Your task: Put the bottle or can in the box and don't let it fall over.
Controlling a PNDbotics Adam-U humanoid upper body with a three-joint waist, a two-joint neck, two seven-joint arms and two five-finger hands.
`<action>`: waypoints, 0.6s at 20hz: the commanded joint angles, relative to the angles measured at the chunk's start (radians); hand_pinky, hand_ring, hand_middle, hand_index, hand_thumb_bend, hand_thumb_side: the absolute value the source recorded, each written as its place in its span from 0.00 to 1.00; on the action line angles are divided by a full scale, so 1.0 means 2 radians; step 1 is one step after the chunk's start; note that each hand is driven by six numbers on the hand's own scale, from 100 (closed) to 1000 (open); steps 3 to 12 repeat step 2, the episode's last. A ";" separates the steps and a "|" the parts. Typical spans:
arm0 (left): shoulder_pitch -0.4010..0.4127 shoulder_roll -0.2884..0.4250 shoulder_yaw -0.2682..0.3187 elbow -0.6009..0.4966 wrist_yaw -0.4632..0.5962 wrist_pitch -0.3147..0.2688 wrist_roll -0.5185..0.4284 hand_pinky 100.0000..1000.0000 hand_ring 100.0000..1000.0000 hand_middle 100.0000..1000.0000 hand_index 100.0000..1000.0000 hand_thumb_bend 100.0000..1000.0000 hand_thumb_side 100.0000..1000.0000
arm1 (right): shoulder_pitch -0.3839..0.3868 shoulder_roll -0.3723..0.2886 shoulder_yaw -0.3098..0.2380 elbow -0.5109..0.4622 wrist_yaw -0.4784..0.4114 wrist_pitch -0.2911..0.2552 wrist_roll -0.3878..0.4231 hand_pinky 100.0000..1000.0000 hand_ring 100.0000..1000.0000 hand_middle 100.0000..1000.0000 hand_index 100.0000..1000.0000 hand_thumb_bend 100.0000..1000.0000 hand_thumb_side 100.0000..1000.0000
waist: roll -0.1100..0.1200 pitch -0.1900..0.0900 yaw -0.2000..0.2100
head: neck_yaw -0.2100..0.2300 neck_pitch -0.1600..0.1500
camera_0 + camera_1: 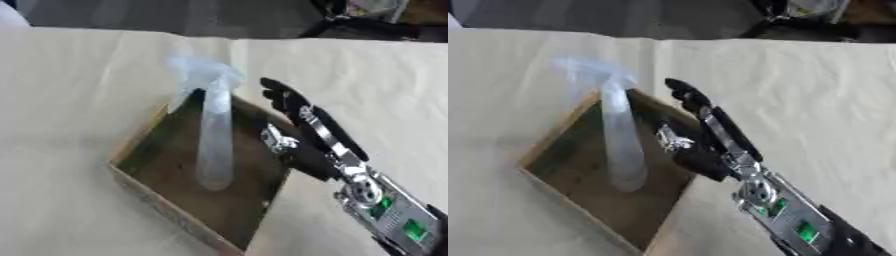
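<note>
A clear plastic bottle (pixel 214 145) stands inside a shallow brown wooden box (pixel 149 195), its base on the box floor and its top leaning toward the far edge. The top (pixel 206 72) looks smeared. My right hand (pixel 308 150) hovers over the box's right wall, just right of the bottle and apart from it. Its dark fingers (pixel 282 96) point away from me and to the left and the thumb (pixel 276 140) turns toward the bottle. The hand is open and holds nothing. My left hand shows in neither view.
The box sits on a beige cloth (pixel 79 100) that covers the table, with bare cloth on every side. Dark equipment (pixel 367 20) lies beyond the far edge at the upper right.
</note>
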 commanded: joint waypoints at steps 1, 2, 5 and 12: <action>-0.002 0.015 0.007 -0.010 -0.003 -0.001 0.002 1.00 0.81 0.82 0.75 0.24 0.53 | 0.006 -0.010 -0.021 -0.012 -0.007 -0.017 -0.019 1.00 1.00 1.00 1.00 0.00 0.66 | 0.003 -0.012 -0.001 | 0.003 0.000; -0.002 0.016 0.007 -0.010 -0.004 -0.001 0.002 1.00 0.81 0.82 0.75 0.25 0.53 | 0.010 -0.009 -0.026 -0.012 -0.012 -0.021 -0.028 1.00 1.00 1.00 1.00 0.00 0.63 | 0.003 -0.013 -0.002 | 0.003 0.002; -0.002 0.016 0.007 -0.010 -0.004 -0.001 0.002 1.00 0.81 0.82 0.75 0.25 0.53 | 0.010 -0.009 -0.026 -0.012 -0.012 -0.021 -0.028 1.00 1.00 1.00 1.00 0.00 0.63 | 0.003 -0.013 -0.002 | 0.003 0.002; -0.002 0.016 0.007 -0.010 -0.004 -0.001 0.002 1.00 0.81 0.82 0.75 0.25 0.53 | 0.010 -0.009 -0.026 -0.012 -0.012 -0.021 -0.028 1.00 1.00 1.00 1.00 0.00 0.63 | 0.003 -0.013 -0.002 | 0.003 0.002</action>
